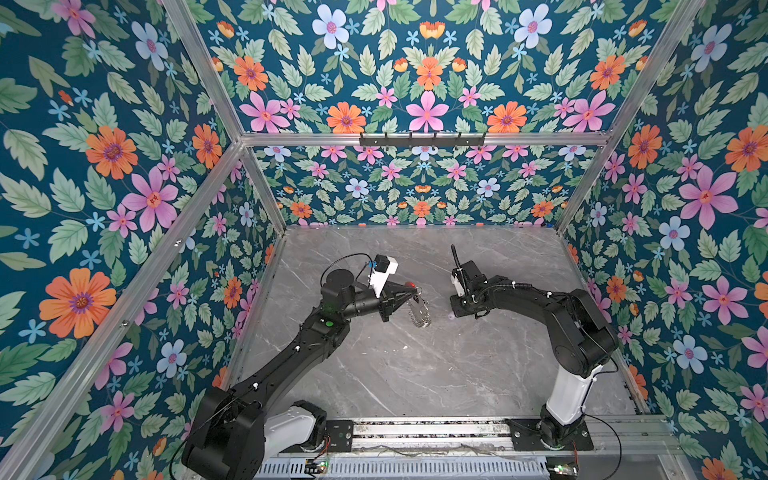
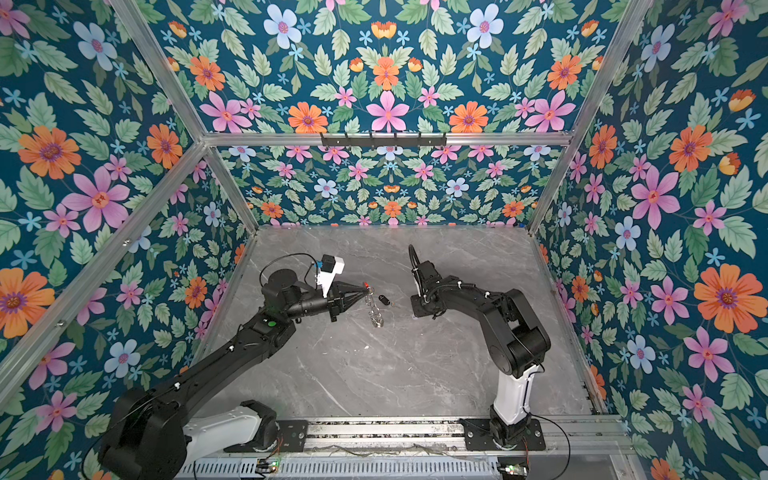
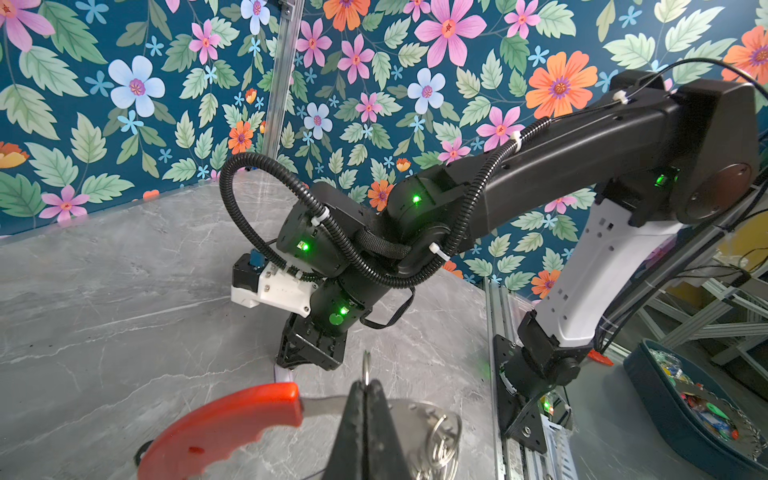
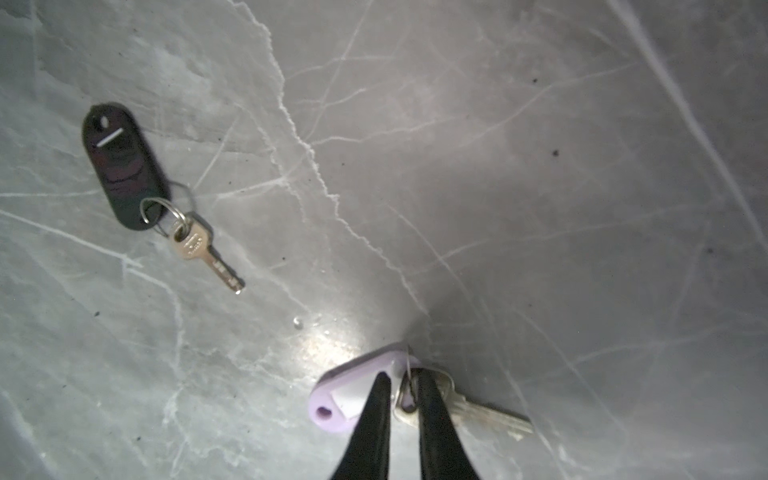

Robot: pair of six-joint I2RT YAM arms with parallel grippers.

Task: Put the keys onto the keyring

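Left of centre in both top views, your left claw (image 1: 414,291) is clamped on the keyring (image 1: 418,312), which droops toward the table (image 1: 415,374). Hold it steady. Just right of it lies the black tag (image 2: 384,300), free. Further right, your right claw (image 4: 401,380) stands narrow astride the ring (image 4: 409,359) of the lilac tag (image 4: 349,395); whether it bites, I cannot tell. Confirm the pinch, then lift slowly.
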